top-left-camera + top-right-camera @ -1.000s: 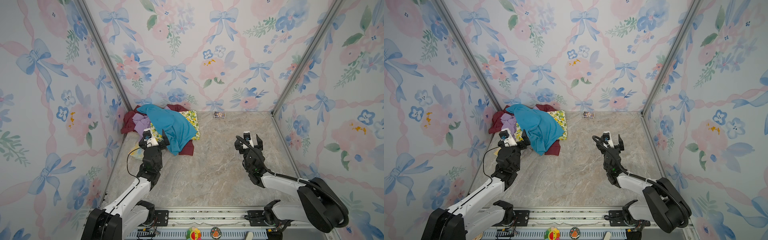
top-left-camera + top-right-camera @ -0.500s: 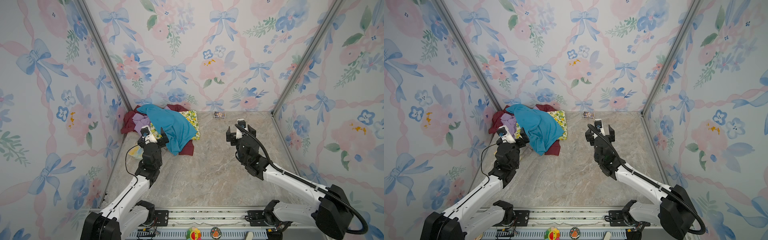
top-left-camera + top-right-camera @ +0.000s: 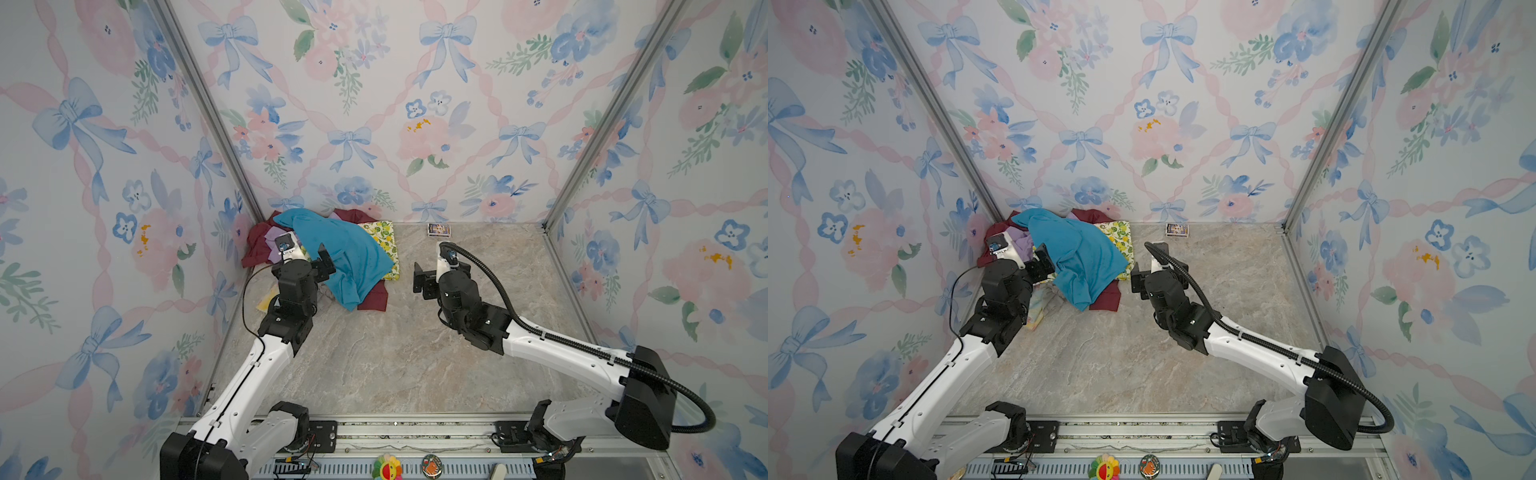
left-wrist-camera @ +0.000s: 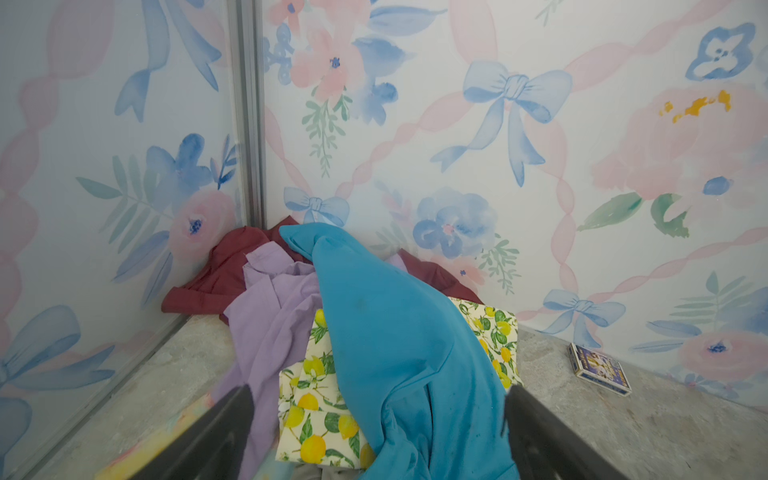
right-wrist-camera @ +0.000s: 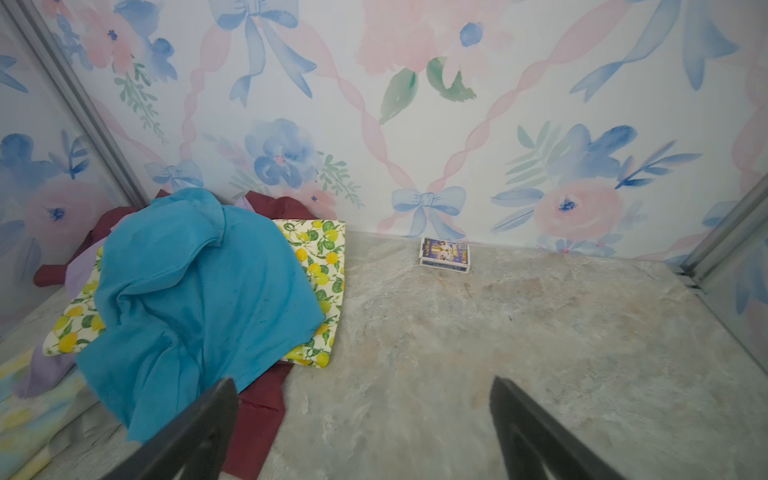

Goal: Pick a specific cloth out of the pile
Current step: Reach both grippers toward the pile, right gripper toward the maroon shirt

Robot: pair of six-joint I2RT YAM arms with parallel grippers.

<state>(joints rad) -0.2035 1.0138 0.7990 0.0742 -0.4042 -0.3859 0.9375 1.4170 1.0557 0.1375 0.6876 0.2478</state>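
— Progress on getting the maroon cloth (image 3: 376, 300) out of the pile (image 3: 1059, 266)?

— None that shows. It lies at the bottom of the heap, in the far corner of the counter (image 3: 395, 353) on the left arm's side. Only edges peek out: a bunch at the far side and 1 corner on the near side, under the teal-blue cloth (image 3: 347, 257).

— What sits on it?

— The teal-blue one is draped over the top. A lilac cloth (image 4: 270, 307), a lemon-print cloth (image 5: 320, 257) and a pale yellow watercolour cloth (image 3: 1038, 305) are layered beneath and beside that.

— And the claws?

— Both have their jaws spread wide and carry nothing. The left claw (image 4: 374, 392) hovers at the near edge of the heap. The right claw (image 5: 362, 382) hangs near the exposed maroon corner, not touching it as far as I can tell.

— So what's left?

— Everything, I'd judge: grip maroon fabric only, draw it free without dragging the other 4 cloths, then set it apart. The card box (image 5: 444, 254) lies well apart from the heap.
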